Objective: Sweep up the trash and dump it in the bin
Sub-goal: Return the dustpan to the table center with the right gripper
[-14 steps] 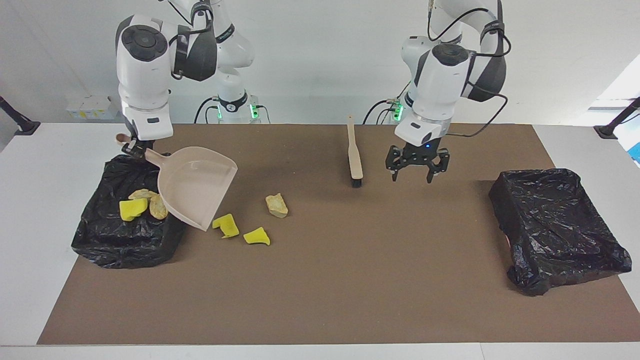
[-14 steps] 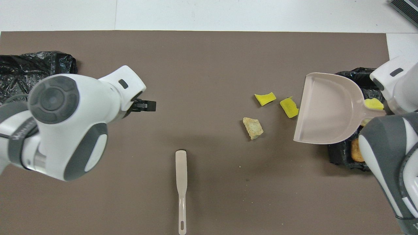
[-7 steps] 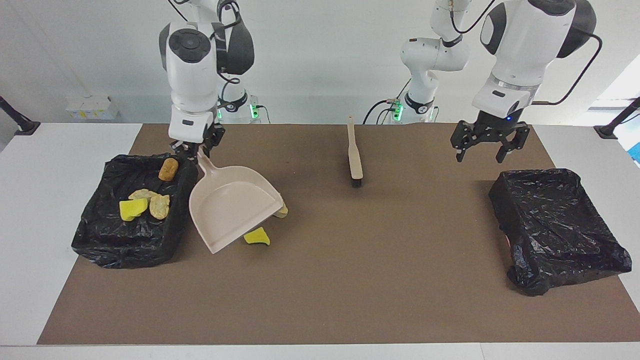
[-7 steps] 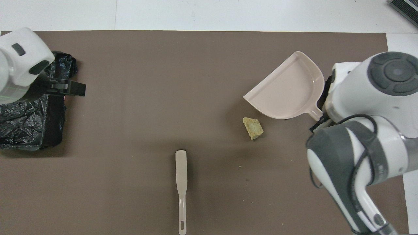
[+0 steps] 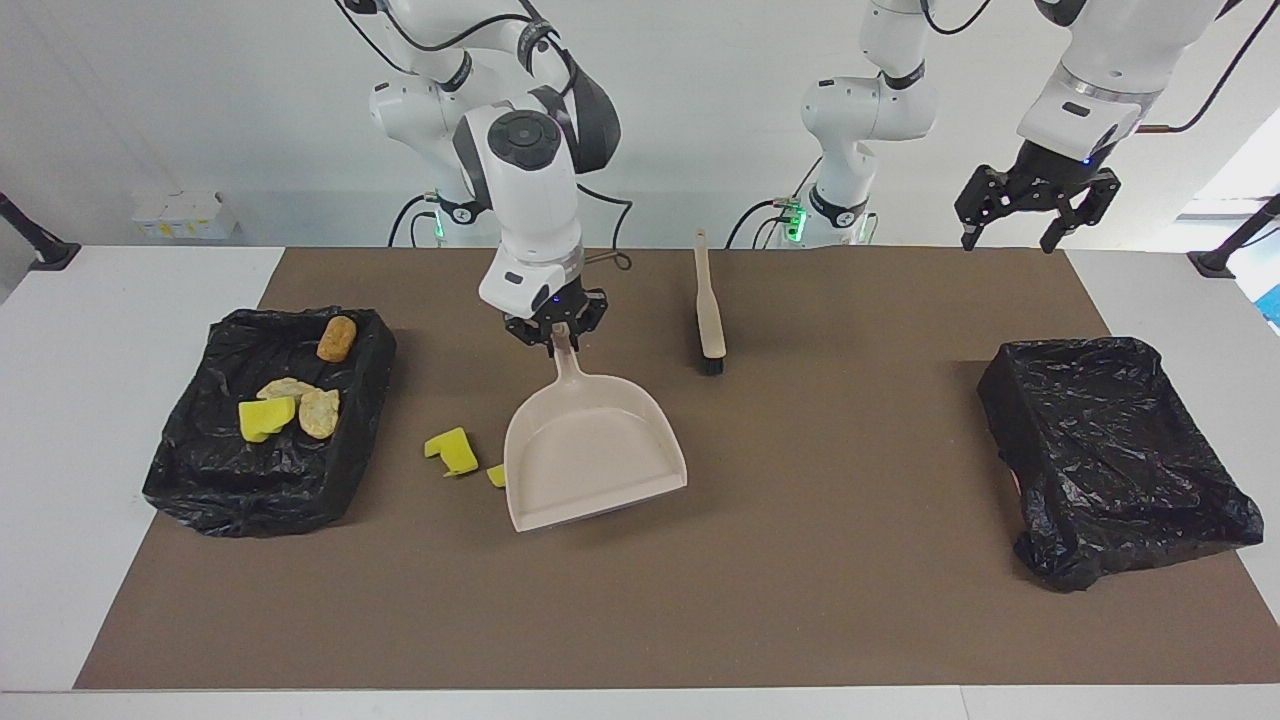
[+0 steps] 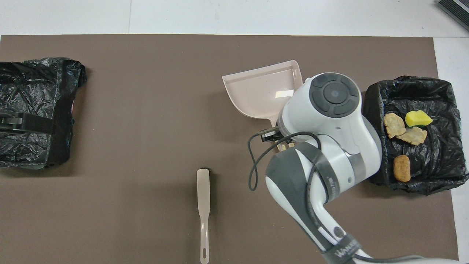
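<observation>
My right gripper (image 5: 556,338) is shut on the handle of the beige dustpan (image 5: 590,455), which tilts down with its lip low at the mat; in the overhead view the arm hides only the handle end of the dustpan (image 6: 260,90). Trash lies in the black bin (image 5: 200,480) at the right arm's end: a yellow sponge piece (image 5: 265,417), two tan chunks (image 5: 320,411) and a brown chunk (image 5: 337,338). On the mat beside the pan lies a yellow sponge piece (image 5: 452,450), and a second yellow scrap (image 5: 496,475) peeks from the pan's edge. My left gripper (image 5: 1035,215) hangs open and high over the other bin.
The beige hand brush (image 5: 710,310) lies on the mat near the robots, beside the dustpan handle. A second black-lined bin (image 5: 1110,440) sits at the left arm's end with nothing visible in it. The brown mat (image 5: 800,580) covers most of the white table.
My right arm has carried the dustpan from the bin to the mat's middle, covering the tan chunk there. My left arm has risen and swung out to its end of the table.
</observation>
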You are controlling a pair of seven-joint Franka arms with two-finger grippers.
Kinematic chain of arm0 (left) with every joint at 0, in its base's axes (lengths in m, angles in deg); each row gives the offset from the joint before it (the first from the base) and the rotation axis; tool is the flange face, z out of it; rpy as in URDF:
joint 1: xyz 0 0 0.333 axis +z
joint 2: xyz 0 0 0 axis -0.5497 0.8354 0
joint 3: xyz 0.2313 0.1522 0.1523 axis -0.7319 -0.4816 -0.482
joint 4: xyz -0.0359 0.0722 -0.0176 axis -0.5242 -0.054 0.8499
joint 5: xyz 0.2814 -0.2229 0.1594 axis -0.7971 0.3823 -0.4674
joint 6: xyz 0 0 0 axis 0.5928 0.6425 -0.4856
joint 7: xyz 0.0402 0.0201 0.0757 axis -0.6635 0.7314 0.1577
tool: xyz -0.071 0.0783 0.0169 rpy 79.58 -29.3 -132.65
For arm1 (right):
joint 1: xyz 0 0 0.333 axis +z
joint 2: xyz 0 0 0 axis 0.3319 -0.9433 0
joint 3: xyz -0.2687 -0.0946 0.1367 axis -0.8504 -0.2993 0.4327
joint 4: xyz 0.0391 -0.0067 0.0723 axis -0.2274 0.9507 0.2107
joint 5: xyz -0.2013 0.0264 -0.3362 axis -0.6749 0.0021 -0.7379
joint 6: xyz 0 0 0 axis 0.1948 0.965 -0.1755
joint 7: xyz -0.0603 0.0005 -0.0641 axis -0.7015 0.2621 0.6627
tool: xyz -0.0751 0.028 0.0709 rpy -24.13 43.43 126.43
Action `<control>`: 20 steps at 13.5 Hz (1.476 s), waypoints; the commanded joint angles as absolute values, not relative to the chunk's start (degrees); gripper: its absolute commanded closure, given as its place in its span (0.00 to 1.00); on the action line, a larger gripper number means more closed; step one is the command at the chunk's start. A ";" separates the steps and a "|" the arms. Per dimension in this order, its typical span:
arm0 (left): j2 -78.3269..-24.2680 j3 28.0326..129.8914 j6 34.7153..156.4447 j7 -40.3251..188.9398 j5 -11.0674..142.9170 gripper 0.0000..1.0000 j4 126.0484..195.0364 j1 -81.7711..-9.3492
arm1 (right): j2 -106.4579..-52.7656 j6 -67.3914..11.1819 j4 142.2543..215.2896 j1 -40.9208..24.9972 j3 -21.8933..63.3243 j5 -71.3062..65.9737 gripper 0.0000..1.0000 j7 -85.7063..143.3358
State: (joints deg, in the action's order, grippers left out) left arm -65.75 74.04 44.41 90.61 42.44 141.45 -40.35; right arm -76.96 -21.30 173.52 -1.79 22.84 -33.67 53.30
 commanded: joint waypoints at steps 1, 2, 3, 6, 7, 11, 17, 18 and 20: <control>-64.79 74.62 41.92 91.51 45.01 0.00 139.50 -37.39 | -86.74 -23.00 164.26 2.14 22.57 -32.73 1.00 62.54; -64.35 74.62 41.75 92.12 44.66 0.00 138.37 -37.30 | -90.08 -23.18 160.84 3.80 22.57 -33.08 1.00 65.18; -64.09 74.53 41.49 93.43 44.48 0.00 136.96 -37.30 | -93.24 -24.84 158.10 5.56 22.39 -33.25 1.00 68.51; -62.50 74.35 40.96 96.25 42.64 0.00 134.67 -36.86 | -99.33 -31.08 155.88 8.03 22.04 -33.78 1.00 73.11; -62.15 74.35 40.96 96.34 41.76 0.00 134.32 -36.86 | -99.60 -31.35 156.05 8.04 22.04 -33.96 1.00 73.20; -62.15 74.35 41.48 96.34 41.58 0.00 134.31 -36.34 | -98.81 -32.14 156.58 8.30 22.39 -34.22 0.00 75.66; -63.20 74.79 42.10 96.69 41.58 0.00 134.92 -35.80 | -89.26 -30.65 165.52 8.21 22.83 -32.38 0.00 75.04; -63.29 74.88 41.66 96.43 41.58 0.00 134.93 -35.80 | -86.62 -30.65 168.16 8.21 23.53 -30.64 0.00 75.13; -63.29 74.88 41.66 96.34 41.58 0.00 135.02 -35.89 | -81.26 -29.43 173.52 9.52 23.71 -27.82 0.00 75.92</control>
